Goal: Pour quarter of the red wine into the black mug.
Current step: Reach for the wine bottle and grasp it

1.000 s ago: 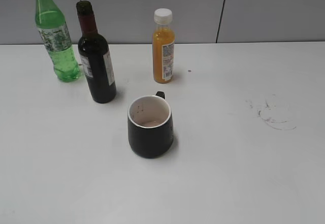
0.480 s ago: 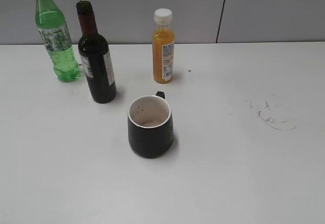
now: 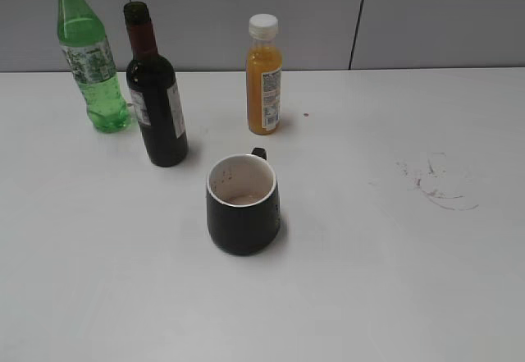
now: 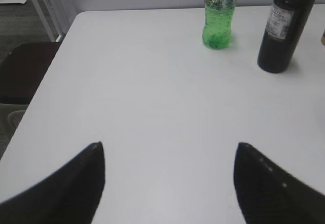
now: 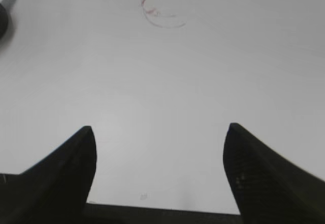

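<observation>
Wine bottle (image 3: 158, 99), upper left of the exterior frame, upright, uncapped. Mug (image 3: 242, 204), centre. Both grippers' fingers (image 4: 86, 183) (image 5: 256, 176) wide apart, empty. Risk: your off-centre grasp could topple the open bottle onto the worktop (image 3: 377, 280).

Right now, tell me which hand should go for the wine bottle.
Probably the left hand. It is open and empty, and its wrist view already shows the wine bottle standing ahead to its right. The right hand, also open, faces bare table with a reddish stain; no bottle is in its view.
</observation>
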`<state>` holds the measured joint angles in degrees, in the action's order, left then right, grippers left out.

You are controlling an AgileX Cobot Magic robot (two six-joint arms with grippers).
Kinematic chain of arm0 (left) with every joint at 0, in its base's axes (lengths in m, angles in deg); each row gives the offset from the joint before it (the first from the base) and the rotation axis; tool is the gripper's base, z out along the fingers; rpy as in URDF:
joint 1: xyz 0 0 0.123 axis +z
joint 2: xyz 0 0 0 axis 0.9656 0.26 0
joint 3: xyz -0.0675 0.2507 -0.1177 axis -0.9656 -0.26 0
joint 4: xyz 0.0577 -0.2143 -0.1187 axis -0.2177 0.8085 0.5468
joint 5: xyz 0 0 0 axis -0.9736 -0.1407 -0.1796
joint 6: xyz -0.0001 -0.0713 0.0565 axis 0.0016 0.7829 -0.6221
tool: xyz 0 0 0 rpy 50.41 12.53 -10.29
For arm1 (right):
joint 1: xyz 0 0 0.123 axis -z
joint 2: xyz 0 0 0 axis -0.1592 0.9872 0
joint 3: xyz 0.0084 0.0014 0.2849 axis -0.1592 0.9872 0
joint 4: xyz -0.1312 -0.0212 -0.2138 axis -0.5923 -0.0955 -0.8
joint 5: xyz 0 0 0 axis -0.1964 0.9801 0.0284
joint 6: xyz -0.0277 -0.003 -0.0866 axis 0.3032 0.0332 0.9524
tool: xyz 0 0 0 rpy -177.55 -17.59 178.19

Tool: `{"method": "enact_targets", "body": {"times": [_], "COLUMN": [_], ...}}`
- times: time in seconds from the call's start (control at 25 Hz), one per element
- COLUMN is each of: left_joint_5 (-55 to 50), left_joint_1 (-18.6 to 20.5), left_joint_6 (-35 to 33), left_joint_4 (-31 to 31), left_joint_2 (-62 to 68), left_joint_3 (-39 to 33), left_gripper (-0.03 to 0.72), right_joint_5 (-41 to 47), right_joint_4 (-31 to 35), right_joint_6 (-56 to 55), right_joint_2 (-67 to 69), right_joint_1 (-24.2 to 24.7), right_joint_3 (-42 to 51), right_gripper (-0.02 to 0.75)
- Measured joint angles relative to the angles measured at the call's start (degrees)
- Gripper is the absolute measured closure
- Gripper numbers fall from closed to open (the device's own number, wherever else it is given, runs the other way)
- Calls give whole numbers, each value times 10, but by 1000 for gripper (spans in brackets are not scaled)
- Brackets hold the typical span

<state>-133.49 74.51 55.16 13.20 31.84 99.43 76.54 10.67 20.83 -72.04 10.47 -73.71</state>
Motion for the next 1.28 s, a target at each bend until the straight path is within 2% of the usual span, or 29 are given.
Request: {"method": "enact_targets", "body": {"times": [0.32,0.64,1.0,1.28], "left_joint_5": [0,1,1,1], "left_joint_1": [0,0,0,0], "left_joint_6": [0,0,0,0], "left_joint_4": [-1,-1,-1,-1], "left_joint_2": [0,0,0,0], "left_joint_3": [0,0,0,0], "left_gripper": [99,99,99,99], "right_joint_5": [0,-13,-30,-30], "right_joint_4": [0,0,0,1], "right_joint_6": [0,2,2,2], "right_joint_2": [-117,-121,-121,-121], "right_joint_1": [0,-8,-57,-59], "right_joint_3": [2,7,15,15], "right_gripper": [147,150,150,152]}}
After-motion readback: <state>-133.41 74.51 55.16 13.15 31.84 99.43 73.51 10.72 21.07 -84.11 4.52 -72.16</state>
